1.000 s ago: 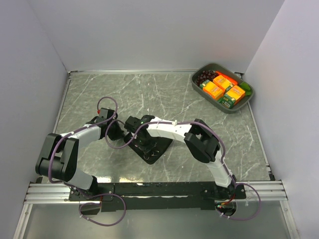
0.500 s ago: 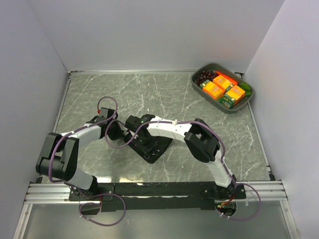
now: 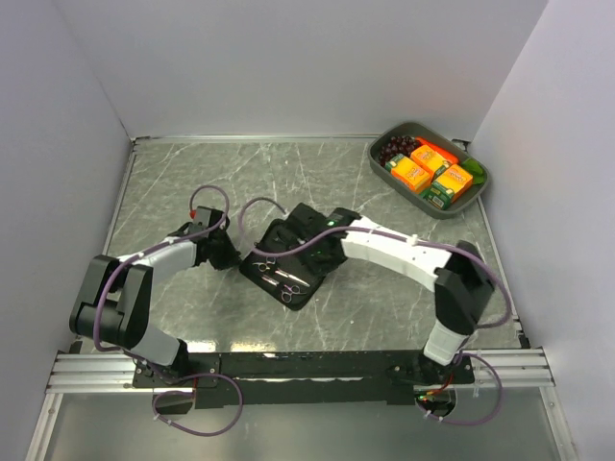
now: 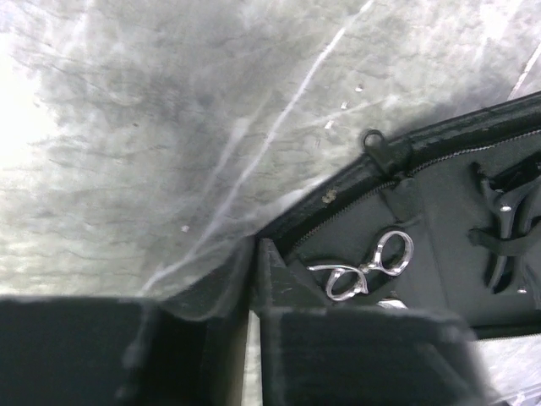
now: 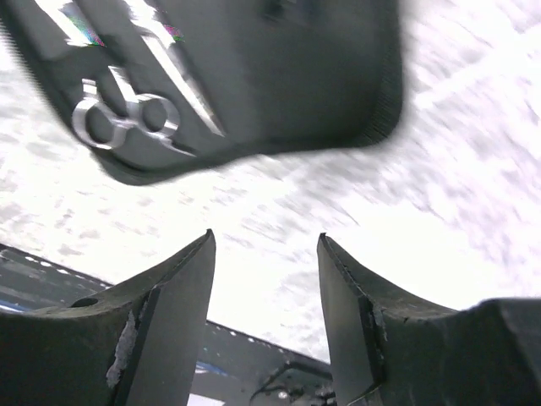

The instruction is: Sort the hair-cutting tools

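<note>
A flat black zip case (image 3: 300, 252) lies open at mid-table. Silver ring-handled scissors (image 3: 281, 274) lie inside it; their rings show in the left wrist view (image 4: 372, 266) and the right wrist view (image 5: 125, 120). I can make out the black hair clips in the left wrist view. My left gripper (image 3: 233, 257) is shut, its tips (image 4: 255, 245) pinching the case's left rim (image 4: 338, 182). My right gripper (image 3: 322, 259) is open and empty (image 5: 266, 241), held above the table just past the case's near-right edge (image 5: 254, 152).
A grey tray (image 3: 478, 195) with orange boxes and dark grapes stands at the back right corner. Walls close the table on the left, back and right. The arms' base rail (image 3: 288, 365) runs along the near edge.
My right arm has swung back to the right off the case. The case now lies open with the scissors uncovered. My left gripper has stayed at the case's left rim.
</note>
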Controlling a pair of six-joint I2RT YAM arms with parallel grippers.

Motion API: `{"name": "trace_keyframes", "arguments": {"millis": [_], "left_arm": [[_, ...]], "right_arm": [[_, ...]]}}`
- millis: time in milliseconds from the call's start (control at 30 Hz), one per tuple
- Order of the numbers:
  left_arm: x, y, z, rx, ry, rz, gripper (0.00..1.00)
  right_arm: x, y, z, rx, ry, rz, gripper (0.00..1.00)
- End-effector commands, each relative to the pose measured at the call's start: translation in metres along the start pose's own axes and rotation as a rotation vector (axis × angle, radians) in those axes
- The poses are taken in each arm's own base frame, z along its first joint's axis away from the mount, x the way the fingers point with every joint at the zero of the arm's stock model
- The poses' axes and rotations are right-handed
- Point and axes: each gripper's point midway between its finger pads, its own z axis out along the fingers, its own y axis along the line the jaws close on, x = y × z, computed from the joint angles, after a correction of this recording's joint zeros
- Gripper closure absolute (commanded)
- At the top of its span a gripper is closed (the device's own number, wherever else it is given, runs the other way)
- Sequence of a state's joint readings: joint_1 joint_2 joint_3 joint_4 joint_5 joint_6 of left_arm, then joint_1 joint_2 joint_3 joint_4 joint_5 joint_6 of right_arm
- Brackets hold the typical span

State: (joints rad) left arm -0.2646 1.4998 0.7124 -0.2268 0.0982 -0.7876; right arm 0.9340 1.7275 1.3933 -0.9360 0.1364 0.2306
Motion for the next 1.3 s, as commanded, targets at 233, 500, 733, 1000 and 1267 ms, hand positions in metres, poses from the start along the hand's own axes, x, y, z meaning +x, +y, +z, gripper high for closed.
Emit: {"name": "trace_keyframes", "arguments": {"millis": [233,500,733,1000,1267], "left_arm": [[-0.068,-0.049,-0.049,-0.041,-0.125,0.106,0.44],[-0.153,-0.127,-0.043,0.076,-0.272,0.245,0.39],[-0.148,-0.203,0.019,0.409,-0.110,0.319,0.42],[-0.072,-0.260,0.052,0.717,0.141,0.485,0.44],[-0.027,-0.245,0.060,0.639,0.207,0.538,0.43]], "right_arm": [[0.032,-0.019,0.008,-0.041,0.056,0.254,0.42],[0.034,0.018,-0.010,-0.260,-0.004,0.203,0.65],[0.047,0.077,-0.011,-0.339,-0.005,-0.089,1.00],[0.032,0.133,0.002,-0.439,0.003,-0.232,1.00],[0.015,0.156,0.026,-0.454,0.002,-0.279,1.00]]}}
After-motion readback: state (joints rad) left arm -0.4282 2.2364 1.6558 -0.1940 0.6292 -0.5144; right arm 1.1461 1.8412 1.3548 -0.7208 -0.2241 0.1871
